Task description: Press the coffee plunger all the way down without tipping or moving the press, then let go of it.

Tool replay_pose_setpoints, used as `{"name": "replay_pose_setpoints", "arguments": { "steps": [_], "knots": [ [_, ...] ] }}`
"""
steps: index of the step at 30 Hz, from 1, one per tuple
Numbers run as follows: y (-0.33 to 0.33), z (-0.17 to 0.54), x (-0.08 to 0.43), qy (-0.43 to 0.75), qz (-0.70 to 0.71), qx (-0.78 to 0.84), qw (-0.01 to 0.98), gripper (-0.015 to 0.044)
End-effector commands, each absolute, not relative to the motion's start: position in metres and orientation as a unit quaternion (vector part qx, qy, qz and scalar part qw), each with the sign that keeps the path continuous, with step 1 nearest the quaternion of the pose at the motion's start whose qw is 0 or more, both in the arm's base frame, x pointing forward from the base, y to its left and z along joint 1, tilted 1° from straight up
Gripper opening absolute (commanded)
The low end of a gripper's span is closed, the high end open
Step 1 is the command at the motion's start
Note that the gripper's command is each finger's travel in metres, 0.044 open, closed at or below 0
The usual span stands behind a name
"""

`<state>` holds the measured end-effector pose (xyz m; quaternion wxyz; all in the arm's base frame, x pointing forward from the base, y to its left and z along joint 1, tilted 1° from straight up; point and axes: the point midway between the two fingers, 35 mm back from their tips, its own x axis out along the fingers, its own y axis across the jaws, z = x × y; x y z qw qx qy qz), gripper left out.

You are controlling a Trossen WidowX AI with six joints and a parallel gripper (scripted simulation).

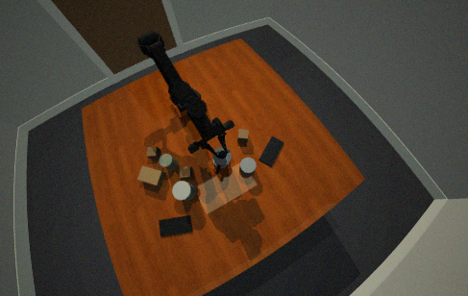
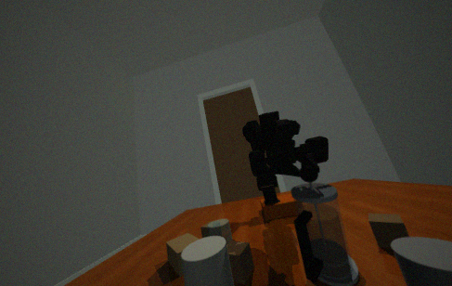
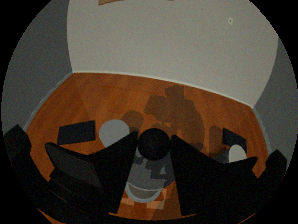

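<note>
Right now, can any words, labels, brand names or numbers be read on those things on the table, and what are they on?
None: no words, numbers or signs show in any view.
Coffee press: plain glass, no brand mark.
Boxes and cylinders: plain faces, no labels.
Dark flat slabs: blank.
Gripper, shut on the plunger knob: all black, no markings seen.
The pictures are dim and coarse, so very fine print could be missed.
</note>
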<state>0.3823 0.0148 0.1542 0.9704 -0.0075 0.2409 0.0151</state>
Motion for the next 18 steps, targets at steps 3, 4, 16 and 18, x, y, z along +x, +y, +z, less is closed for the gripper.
{"name": "replay_pose_setpoints", "arguments": {
  "steps": [3, 4, 16, 18],
  "knots": [
    [0.015, 0.154, 0.382, 0.241, 0.015, -0.008, 0.97, 0.0235],
    [0.015, 0.154, 0.382, 0.241, 0.015, -0.008, 0.97, 0.0261],
    [0.015, 0.161, 0.38, 0.242, 0.015, -0.008, 0.97, 0.044],
    [0.016, 0.176, 0.375, 0.244, 0.016, -0.009, 0.97, 0.044]
  ]
}}
